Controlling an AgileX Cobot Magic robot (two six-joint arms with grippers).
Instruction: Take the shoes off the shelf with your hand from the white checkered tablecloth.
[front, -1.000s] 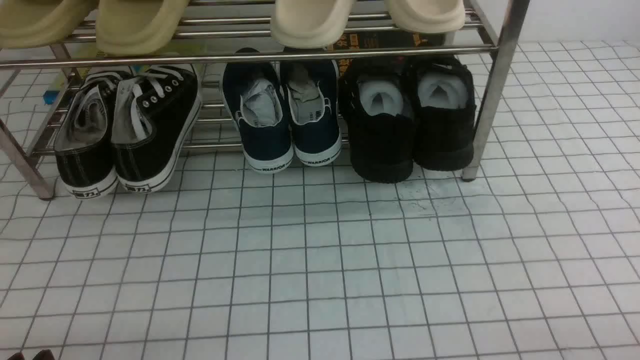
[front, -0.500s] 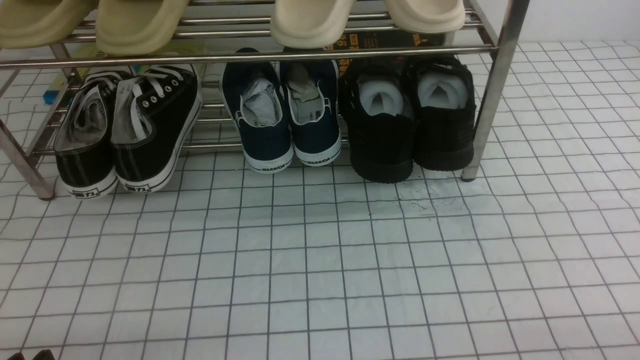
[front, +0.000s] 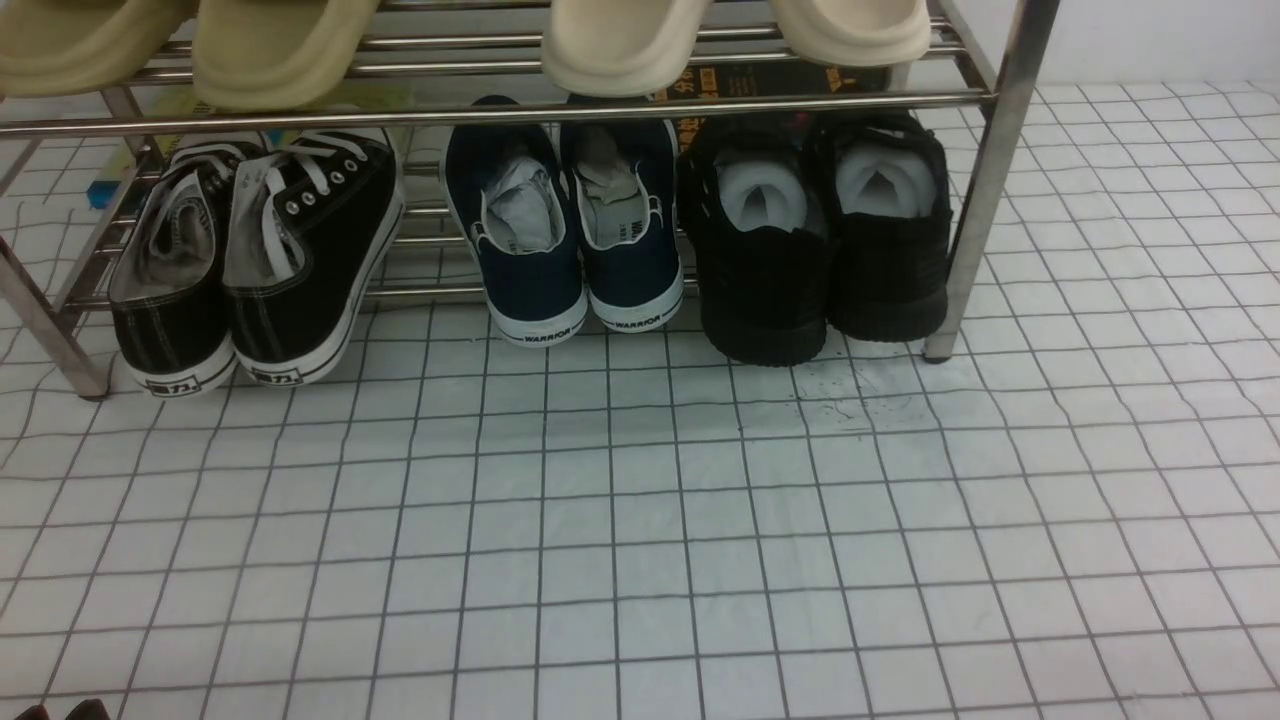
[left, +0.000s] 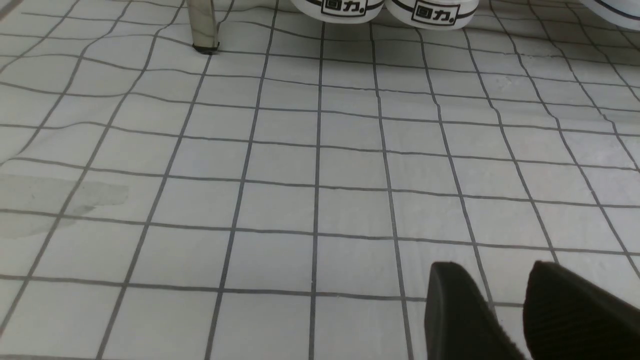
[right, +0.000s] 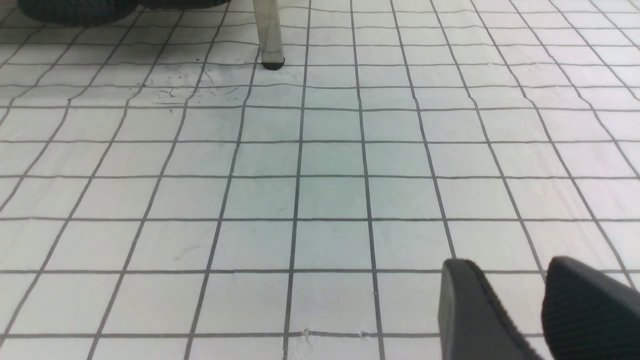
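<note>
The all-black shoes (front: 815, 240) stand in the right part of the front view, on the low tier of the steel shoe rack (front: 430, 292). Their heels point toward me, just beside the right leg (right: 270, 35). My right pincer (right: 510, 280) waits over the white checkered tablecloth (front: 640, 520), well apart from them. Its jaws are parted and only cloth shows between them. My left pincer (left: 495, 280) is the same, released and empty.

I judge that the reach has not begun. I should go with the right arm and pass low under the upper front bar (front: 500, 112). One finger goes inside the heel against the paper stuffing (front: 760, 195) and one outside. Then I pull toward me, not up, and keep clear of the leg and the navy slip-ons (front: 580, 240).
</note>
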